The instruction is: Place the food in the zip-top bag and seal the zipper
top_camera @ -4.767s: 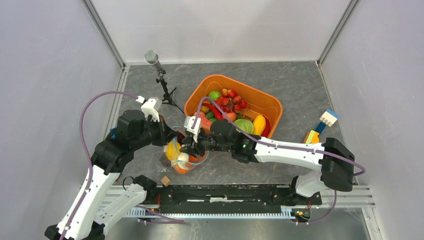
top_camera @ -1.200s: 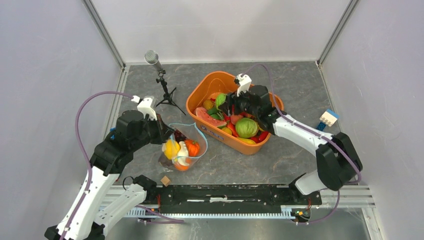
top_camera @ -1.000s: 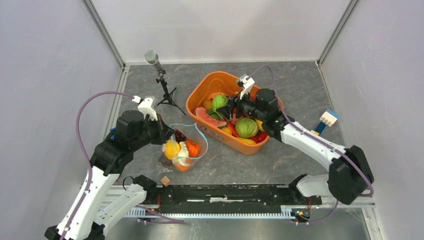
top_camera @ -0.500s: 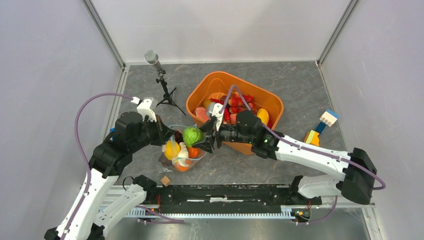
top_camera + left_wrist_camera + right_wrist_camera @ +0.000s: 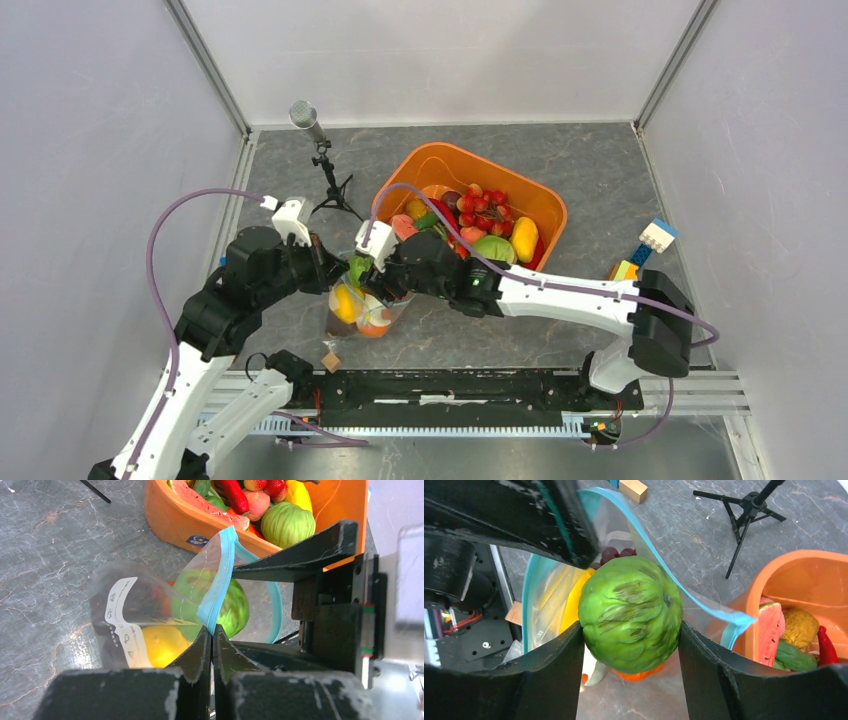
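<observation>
The clear zip-top bag (image 5: 355, 310) stands open on the table, with yellow, orange and white toy food inside. My left gripper (image 5: 212, 630) is shut on its teal zipper strip (image 5: 218, 587) and holds the mouth up. My right gripper (image 5: 631, 645) is shut on a green round toy fruit (image 5: 630, 612) and holds it in the bag's mouth, above the pieces inside. The green fruit also shows through the bag in the left wrist view (image 5: 235, 607) and from above (image 5: 360, 268). The white label patch (image 5: 122, 615) faces the left wrist camera.
An orange bin (image 5: 535, 200) of more toy food, among them a watermelon slice (image 5: 769, 630), stands just behind the bag. A microphone on a tripod (image 5: 320, 160) stands at back left. A wooden cube (image 5: 330, 361) lies near the front rail. Building blocks (image 5: 645, 250) lie at right.
My right gripper picked the green fruit from the bin, carried it left and has now lowered it into the bag's mouth. My left gripper kept its hold on the zipper.
</observation>
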You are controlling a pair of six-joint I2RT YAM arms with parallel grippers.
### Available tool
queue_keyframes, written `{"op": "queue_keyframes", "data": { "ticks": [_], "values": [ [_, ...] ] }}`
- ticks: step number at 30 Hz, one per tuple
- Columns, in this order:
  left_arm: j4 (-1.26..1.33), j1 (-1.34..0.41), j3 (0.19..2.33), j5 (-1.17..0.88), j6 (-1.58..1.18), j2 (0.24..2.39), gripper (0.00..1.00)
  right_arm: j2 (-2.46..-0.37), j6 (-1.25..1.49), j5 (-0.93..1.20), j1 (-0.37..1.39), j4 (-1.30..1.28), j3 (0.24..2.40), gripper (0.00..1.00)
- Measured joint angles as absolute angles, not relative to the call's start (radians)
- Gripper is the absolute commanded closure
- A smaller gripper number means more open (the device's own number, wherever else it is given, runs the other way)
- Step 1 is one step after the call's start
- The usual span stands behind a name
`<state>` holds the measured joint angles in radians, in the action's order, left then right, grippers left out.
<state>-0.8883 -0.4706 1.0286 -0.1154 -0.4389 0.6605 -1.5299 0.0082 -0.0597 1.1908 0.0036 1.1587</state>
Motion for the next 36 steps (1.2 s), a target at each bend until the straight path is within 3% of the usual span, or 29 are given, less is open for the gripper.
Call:
{"op": "queue_keyframes", "data": {
  "ticks": [7, 15, 22, 26, 28, 30, 36],
  "values": [
    [-0.892, -0.471, 1.029, -0.115, -0.439, 0.660, 0.96, -1.576, -0.077, -0.111, 1.236, -0.057, 1.210, 0.04],
    [-0.891, -0.471, 1.028, -0.109, -0.447, 0.652, 0.96, -1.401, -0.085, -0.092, 1.230, 0.008, 1.093, 0.02],
    [-0.883, -0.471, 1.023, -0.110, -0.456, 0.652, 0.96, -1.227, -0.034, -0.160, 1.221, 0.077, 0.984, 0.10],
    [-0.879, -0.471, 1.019, -0.110, -0.456, 0.653, 0.96, -1.169, 0.049, -0.302, 1.204, 0.080, 0.910, 0.23],
    [-0.879, -0.471, 1.018, -0.110, -0.456, 0.653, 0.96, -1.148, 0.117, -0.381, 1.176, 0.057, 0.870, 0.37],
    [-0.878, -0.471, 1.016, -0.110, -0.456, 0.652, 0.96, -1.131, 0.177, -0.416, 1.129, 0.028, 0.839, 0.43],
    [-0.873, -0.471, 1.014, -0.105, -0.457, 0.651, 0.96, -1.066, 0.249, -0.259, 1.032, 0.022, 0.748, 0.54]
  ]
}}
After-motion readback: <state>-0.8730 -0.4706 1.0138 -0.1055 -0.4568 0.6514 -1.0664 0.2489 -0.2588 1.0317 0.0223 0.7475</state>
